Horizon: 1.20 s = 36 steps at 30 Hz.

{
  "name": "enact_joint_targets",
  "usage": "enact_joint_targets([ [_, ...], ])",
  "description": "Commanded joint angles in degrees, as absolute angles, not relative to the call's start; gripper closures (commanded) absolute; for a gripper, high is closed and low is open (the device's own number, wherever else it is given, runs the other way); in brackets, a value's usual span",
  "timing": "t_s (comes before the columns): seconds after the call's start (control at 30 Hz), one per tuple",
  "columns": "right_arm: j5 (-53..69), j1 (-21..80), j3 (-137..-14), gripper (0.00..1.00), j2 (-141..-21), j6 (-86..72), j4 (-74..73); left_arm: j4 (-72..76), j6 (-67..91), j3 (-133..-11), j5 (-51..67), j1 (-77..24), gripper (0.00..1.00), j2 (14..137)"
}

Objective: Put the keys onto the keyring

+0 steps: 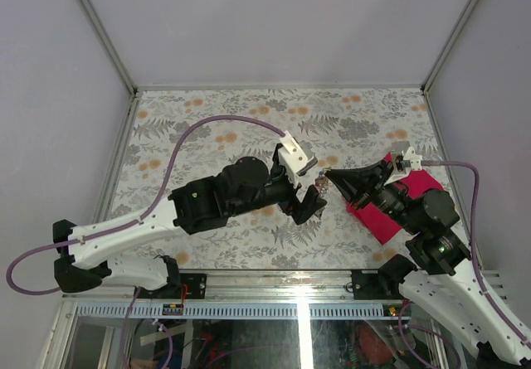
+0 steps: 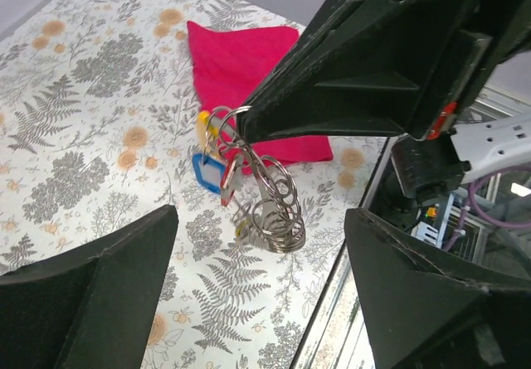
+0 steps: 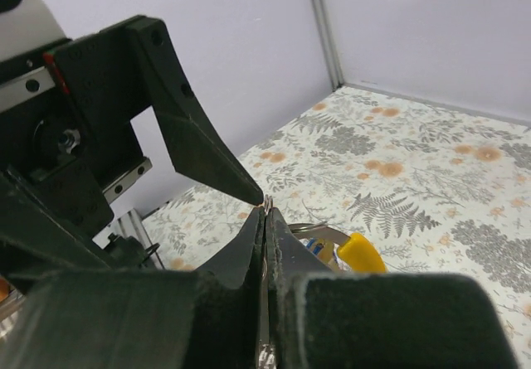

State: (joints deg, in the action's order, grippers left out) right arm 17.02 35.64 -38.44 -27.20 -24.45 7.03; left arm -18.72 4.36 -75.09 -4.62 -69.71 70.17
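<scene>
My right gripper [image 3: 265, 209] is shut on the thin silvery keyring [image 2: 279, 210] and holds it up above the table. In the left wrist view the ring's wire sits pinched at the right gripper's tip [image 2: 247, 122], with coils of chain rings hanging below. A yellow-headed key [image 2: 202, 121], a red-tipped key [image 2: 227, 190] and a blue tag [image 2: 207, 171] dangle from the keyring. The yellow key [image 3: 359, 254] also peeks out beside my right fingers. My left gripper [image 2: 257, 224] is open, one finger on each side of the hanging bunch and apart from it. From above, both grippers meet near the keyring [image 1: 321, 184].
A magenta cloth [image 1: 378, 221] lies on the flowered table under my right arm, also seen as a cloth [image 2: 245, 62] behind the bunch. The table's near metal edge [image 2: 332, 303] shows to the right of the bunch in the left wrist view. Grey walls enclose the far side.
</scene>
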Motion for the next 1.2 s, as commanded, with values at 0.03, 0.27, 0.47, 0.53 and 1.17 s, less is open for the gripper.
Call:
enact_joint_targets([
  [0.03,11.65,35.95,-42.07,1.00,-27.41,-26.09,9.55,-12.28,5.73,-75.83,-10.71,-69.87,0.17,72.23],
  [0.27,11.06,35.95,-42.09,1.00,-28.11,-28.05,10.40,-8.48,4.25,-75.71,-12.61,-69.85,0.24,75.17],
  [0.47,11.57,35.95,-41.79,1.00,-27.88,-29.54,10.99,-7.75,3.65,-75.11,-15.04,-69.89,0.42,77.50],
  [0.53,11.92,35.94,-41.67,1.00,-27.78,-30.06,11.13,-7.37,3.55,-74.56,-15.49,-69.91,0.51,77.59],
  [1.17,11.84,35.95,-41.66,0.84,-26.52,-28.66,7.60,-7.29,6.03,-69.87,-9.74,-69.85,1.00,74.27],
])
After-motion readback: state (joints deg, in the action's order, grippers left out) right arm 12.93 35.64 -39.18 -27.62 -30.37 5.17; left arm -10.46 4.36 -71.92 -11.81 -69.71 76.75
